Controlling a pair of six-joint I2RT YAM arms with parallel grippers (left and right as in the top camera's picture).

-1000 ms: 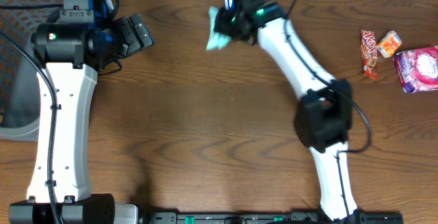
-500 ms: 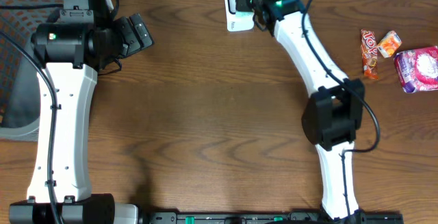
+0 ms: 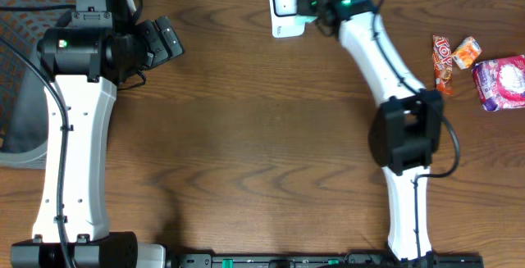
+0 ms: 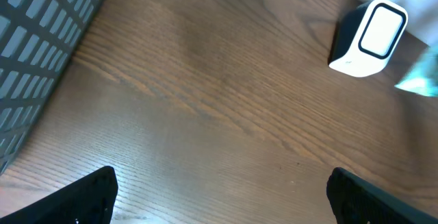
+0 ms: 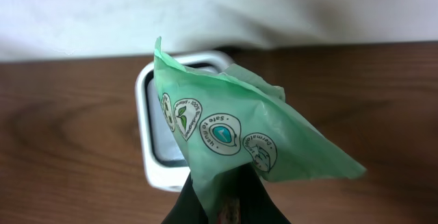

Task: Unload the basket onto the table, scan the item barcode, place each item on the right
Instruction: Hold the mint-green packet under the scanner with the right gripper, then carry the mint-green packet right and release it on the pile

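The brown wooden table is filling the view, with a grey mesh basket sitting at its far left. The left gripper is hovering over bare wood, fingers spread wide and empty. The right gripper is pinching a crinkled green plastic packet tight, holding it just in front of the white box-shaped scanner at the far edge.

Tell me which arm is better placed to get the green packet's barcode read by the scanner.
Right. The right gripper is shut on the green packet, which hangs just in front of the scanner window. The left gripper is open and empty, with bare table between it and the scanner.
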